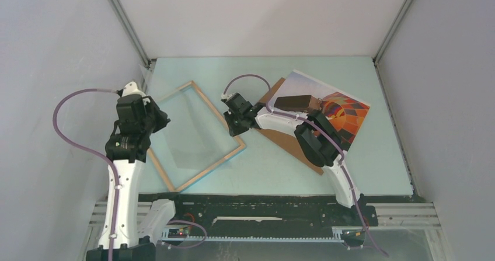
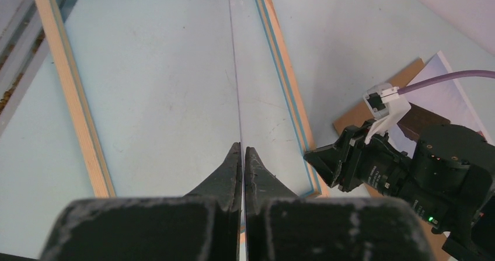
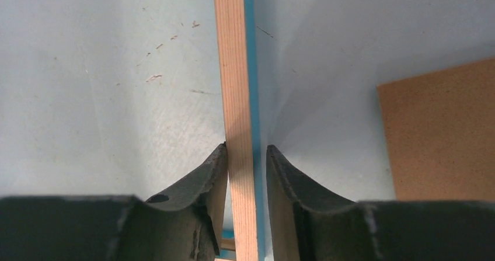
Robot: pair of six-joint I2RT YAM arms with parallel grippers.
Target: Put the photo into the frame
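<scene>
The frame [image 1: 210, 169] lies left of centre on the table with its light wood side up; it also shows in the left wrist view [image 2: 73, 97]. A clear pane [image 1: 187, 129] sits tilted over its opening. My left gripper [image 1: 159, 121] is shut on the pane's edge, seen as a thin line [image 2: 233, 68] running away from the closed fingertips [image 2: 242, 149]. My right gripper [image 1: 235, 125] straddles the frame's right rail [image 3: 236, 68]; the left finger touches the wood, and a small gap shows at the right finger [image 3: 246, 148]. The photo [image 1: 344, 112] lies at the back right, partly under my right arm.
The brown backing board [image 1: 280, 137] lies under the photo and the right arm, and shows in the right wrist view [image 3: 443, 132]. A dark brown block [image 1: 297, 102] rests on the photo. Grey walls enclose the table on three sides. A black rail [image 1: 262, 205] runs along the near edge.
</scene>
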